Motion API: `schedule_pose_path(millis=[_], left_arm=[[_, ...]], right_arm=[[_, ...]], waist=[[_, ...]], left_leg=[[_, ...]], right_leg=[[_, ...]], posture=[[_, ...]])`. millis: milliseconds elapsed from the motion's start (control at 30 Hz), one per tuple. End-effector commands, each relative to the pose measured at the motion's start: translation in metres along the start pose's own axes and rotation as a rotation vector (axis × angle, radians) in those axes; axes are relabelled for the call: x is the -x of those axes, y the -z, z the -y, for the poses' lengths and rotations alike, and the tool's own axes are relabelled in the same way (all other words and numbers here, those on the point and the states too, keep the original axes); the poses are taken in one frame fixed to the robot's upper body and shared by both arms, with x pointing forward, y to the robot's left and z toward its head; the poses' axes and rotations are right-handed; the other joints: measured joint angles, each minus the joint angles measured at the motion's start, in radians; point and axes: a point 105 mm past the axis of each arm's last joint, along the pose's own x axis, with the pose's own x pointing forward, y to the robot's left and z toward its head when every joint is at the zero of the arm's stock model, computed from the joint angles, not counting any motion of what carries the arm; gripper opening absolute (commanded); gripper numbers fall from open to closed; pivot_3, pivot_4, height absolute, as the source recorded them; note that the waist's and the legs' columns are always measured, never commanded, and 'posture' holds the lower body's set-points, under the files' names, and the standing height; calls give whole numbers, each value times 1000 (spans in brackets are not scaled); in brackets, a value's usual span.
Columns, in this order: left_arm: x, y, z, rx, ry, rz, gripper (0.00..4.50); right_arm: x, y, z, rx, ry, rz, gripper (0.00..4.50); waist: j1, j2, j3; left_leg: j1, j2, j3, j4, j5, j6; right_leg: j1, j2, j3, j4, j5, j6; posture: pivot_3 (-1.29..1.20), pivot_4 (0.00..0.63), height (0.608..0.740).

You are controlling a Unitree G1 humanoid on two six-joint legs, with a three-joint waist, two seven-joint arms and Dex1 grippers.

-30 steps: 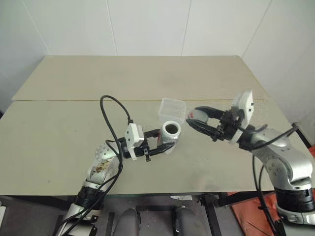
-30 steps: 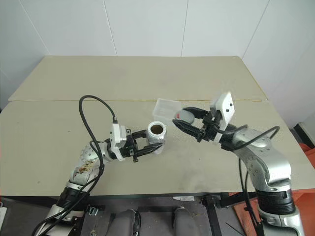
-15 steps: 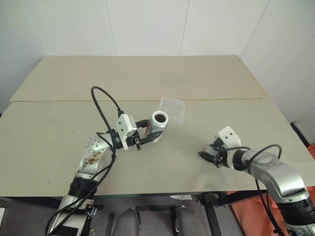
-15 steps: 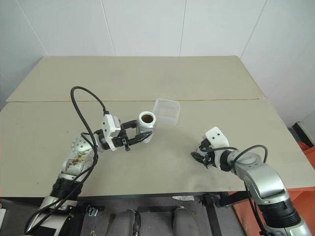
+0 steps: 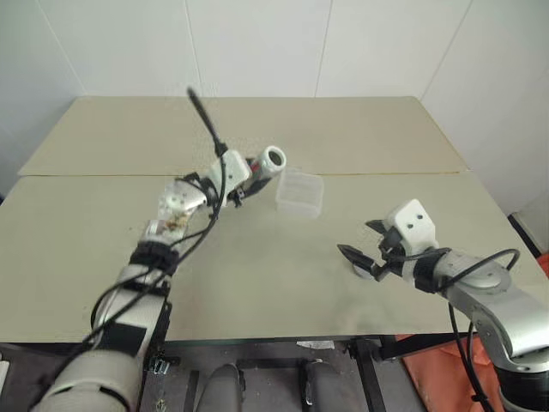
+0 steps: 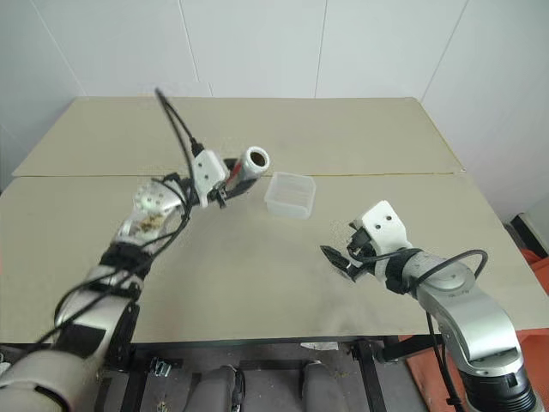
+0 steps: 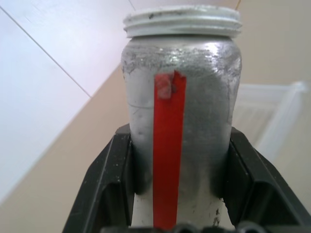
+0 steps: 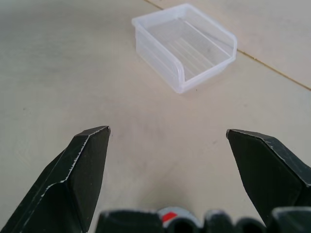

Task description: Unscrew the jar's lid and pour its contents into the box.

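Gripping the jar [image 5: 268, 160] between the left gripper [image 5: 254, 166] fingers, lidless, tipped mouth-first just beside the box [image 5: 299, 191], raised above the table [image 5: 257, 266]. Spreading the right gripper [image 5: 360, 251] jaws wide nearer than the box, over the lid [image 5: 361, 269].

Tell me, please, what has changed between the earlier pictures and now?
The left gripper, shut on the open jar, has carried it toward the back of the table and tipped it. The right gripper carried the lid away from the box down to the table and opened, letting it go. The box stayed put.
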Motion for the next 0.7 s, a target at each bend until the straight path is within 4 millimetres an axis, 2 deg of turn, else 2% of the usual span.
schedule_pose_path(millis=[33,167,267,300,400,600,700], left_arm=[[-18,-19,-15,-355,9,-43,1991],[-36,-33,-23,-732,17,-99,1991],[-48,-46,-26,-1164,-2,-99,1991],[-52,-50,-24,-1308,10,-78,1991],[-63,-62,-13,-1517,49,-16,1991],[-75,-71,0,-1742,100,35,1991],[-78,-73,1,-1745,103,24,1991]], right_arm=[[8,-19,4,58,43,79,4449],[12,-15,2,61,64,72,4449],[16,-13,1,38,89,75,4449],[17,-12,0,35,94,72,4449],[21,-1,-2,40,126,41,4449],[27,4,-5,13,171,34,4449],[30,5,-5,5,187,32,4449]], waist=[[3,0,0],[13,0,0],[20,0,0],[22,0,0],[29,-1,0],[27,-1,1],[22,-1,1]], left_leg=[[-1,0,0,0,0,0],[-7,-1,0,0,-1,1],[-11,-3,0,0,-1,1],[-12,-3,0,0,-1,1],[-13,-4,0,0,-1,0],[-14,-4,0,1,-2,-1],[-13,-3,0,1,-2,-1]], right_leg=[[0,0,0,0,0,0],[-2,-2,-1,-7,4,0],[-4,-3,-1,-10,5,2],[-5,-4,-1,-10,5,2],[-6,-4,-1,-10,4,3],[-7,-4,-1,-9,3,6],[-8,-4,-1,-8,2,7]], posture=[[0,150,740],[0,150,740],[0,150,740],[0,150,740],[0,150,740],[0,150,740],[0,150,740]])
